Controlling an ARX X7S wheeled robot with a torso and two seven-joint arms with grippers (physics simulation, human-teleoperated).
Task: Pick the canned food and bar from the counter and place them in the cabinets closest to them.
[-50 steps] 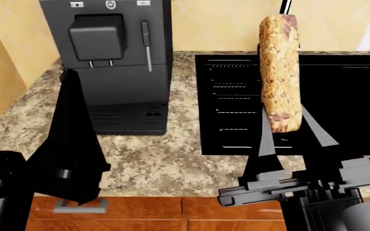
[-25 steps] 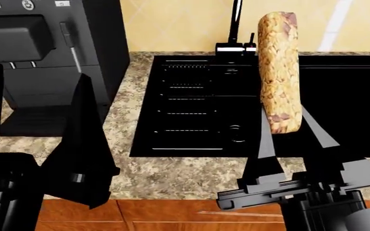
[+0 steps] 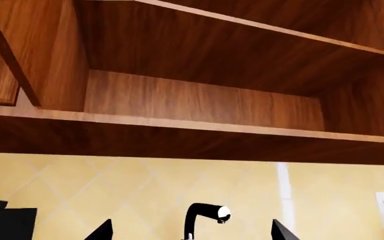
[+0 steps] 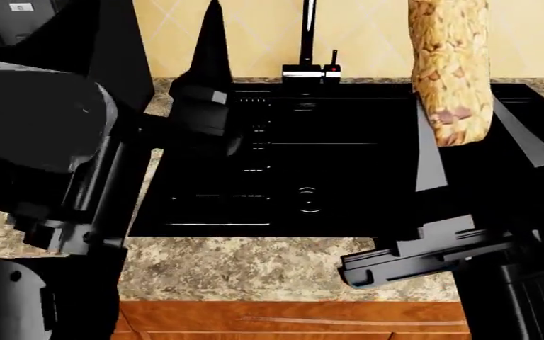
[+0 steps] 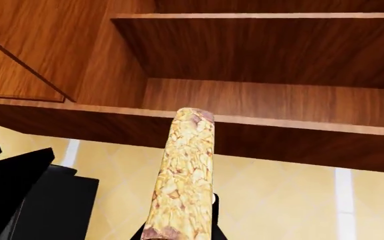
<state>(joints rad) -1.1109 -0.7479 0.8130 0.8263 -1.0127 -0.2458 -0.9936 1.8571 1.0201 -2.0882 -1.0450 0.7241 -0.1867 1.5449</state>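
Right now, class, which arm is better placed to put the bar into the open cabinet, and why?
Right. The right gripper already holds the bar, pointed at the open cabinet; the left gripper carries nothing visible.

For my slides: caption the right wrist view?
Right gripper holds the bar up toward the open wooden cabinet.

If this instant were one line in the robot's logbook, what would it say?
right gripper: shut on long tan speckled bar, upright over black sink | left gripper: open, empty | open wooden cabinet: above, bar not yet inside
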